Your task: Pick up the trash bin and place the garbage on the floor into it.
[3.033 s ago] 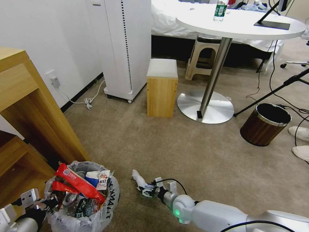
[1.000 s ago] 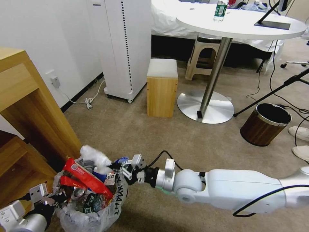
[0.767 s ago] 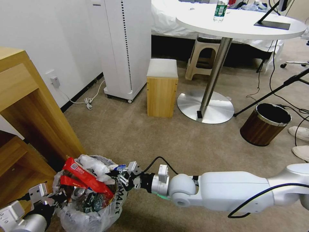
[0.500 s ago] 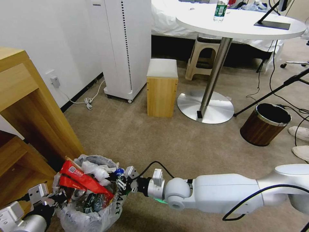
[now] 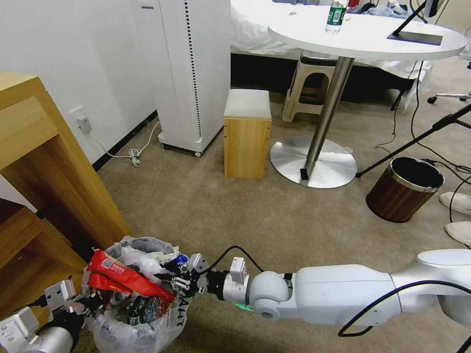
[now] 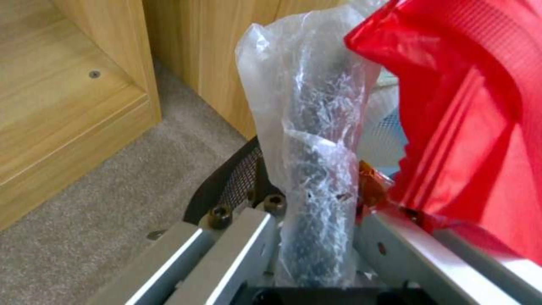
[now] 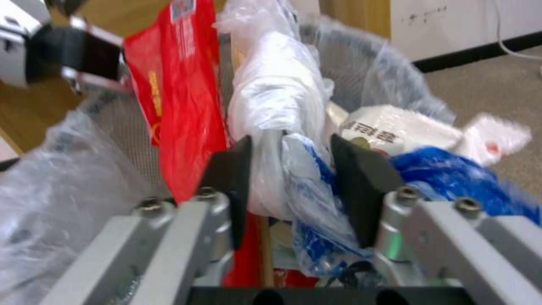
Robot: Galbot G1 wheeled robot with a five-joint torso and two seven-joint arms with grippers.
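The trash bin is held up off the floor, garbage in it, right of the wooden shelf.

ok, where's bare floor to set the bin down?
Widest bare carpet lies between the wooden stool, the table base and the right arm. Crowded: the trash bin is heaped with garbage beside the wooden desk; left end effector grips its rim, right end effector is open above it.
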